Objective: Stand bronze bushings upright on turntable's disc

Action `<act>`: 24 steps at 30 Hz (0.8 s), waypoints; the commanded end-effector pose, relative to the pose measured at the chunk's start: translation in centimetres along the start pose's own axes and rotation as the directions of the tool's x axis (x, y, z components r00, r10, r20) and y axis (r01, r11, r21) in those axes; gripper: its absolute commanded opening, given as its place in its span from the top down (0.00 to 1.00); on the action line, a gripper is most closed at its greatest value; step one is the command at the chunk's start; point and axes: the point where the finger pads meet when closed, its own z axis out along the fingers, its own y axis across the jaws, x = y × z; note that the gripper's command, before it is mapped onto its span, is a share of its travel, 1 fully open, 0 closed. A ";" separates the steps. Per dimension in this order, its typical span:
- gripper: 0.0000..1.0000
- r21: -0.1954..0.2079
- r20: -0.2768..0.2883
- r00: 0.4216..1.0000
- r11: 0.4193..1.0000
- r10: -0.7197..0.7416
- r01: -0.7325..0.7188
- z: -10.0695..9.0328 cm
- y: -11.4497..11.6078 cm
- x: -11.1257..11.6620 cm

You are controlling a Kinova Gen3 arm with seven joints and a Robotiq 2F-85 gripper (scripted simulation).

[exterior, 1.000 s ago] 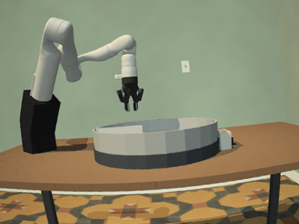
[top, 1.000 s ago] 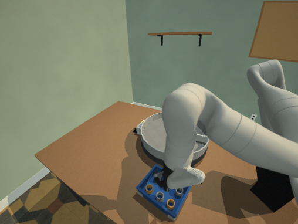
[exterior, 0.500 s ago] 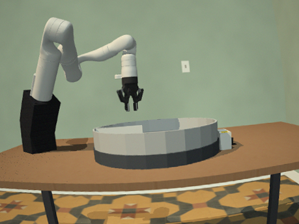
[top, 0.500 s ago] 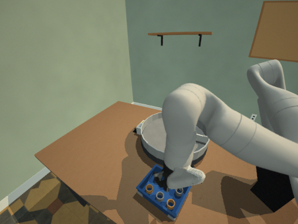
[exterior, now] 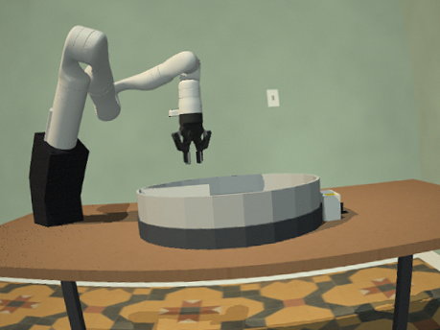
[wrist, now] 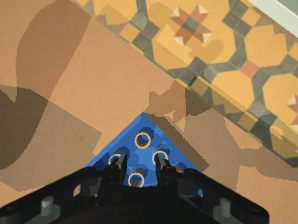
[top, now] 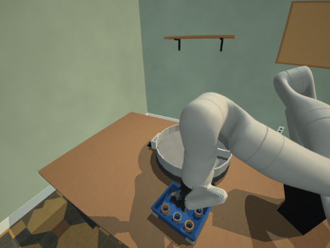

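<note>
The blue crate [top: 172,224] [wrist: 144,120] shows upright ring-shaped bushings. One bronze bushing [top: 189,230] [wrist: 142,147] stands near a corner. Another bronze bushing [top: 165,213] shows in the top view. Steel bushings [top: 177,221] [wrist: 136,187] stand among them. My gripper [exterior: 194,159] [wrist: 141,162] is partly open and empty, pointing down well above the crate; the arm covers part of the crate in the top view. The turntable's disc [top: 170,149] shows no bushing on its visible part; its hub is hidden.
A pale raised wall [top: 162,161] [exterior: 229,208] rings the turntable, with a divider [top: 224,152] inside. A small white box [top: 156,141] [exterior: 331,206] sits against its outside. The crate is close beside the turntable, near the table edge.
</note>
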 end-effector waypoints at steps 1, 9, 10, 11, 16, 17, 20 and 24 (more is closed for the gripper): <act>0.61 -0.008 0.002 1.000 1.000 0.009 -0.009 0.0 0.3 0.3; 0.61 -0.008 0.002 1.000 1.000 0.004 -0.004 0.0 0.2 0.5; 0.61 -0.008 0.002 1.000 1.000 0.004 -0.004 0.0 0.2 0.5; 0.61 -0.008 0.002 1.000 1.000 0.004 -0.004 0.0 0.2 0.5; 0.61 -0.008 0.002 1.000 1.000 0.004 -0.004 0.0 0.2 0.5; 0.61 -0.008 0.002 1.000 1.000 0.004 -0.004 0.0 0.2 0.5; 0.61 -0.008 0.002 1.000 1.000 0.004 -0.004 0.0 0.2 0.5; 0.61 -0.008 0.002 1.000 1.000 0.004 -0.004 0.0 0.2 0.5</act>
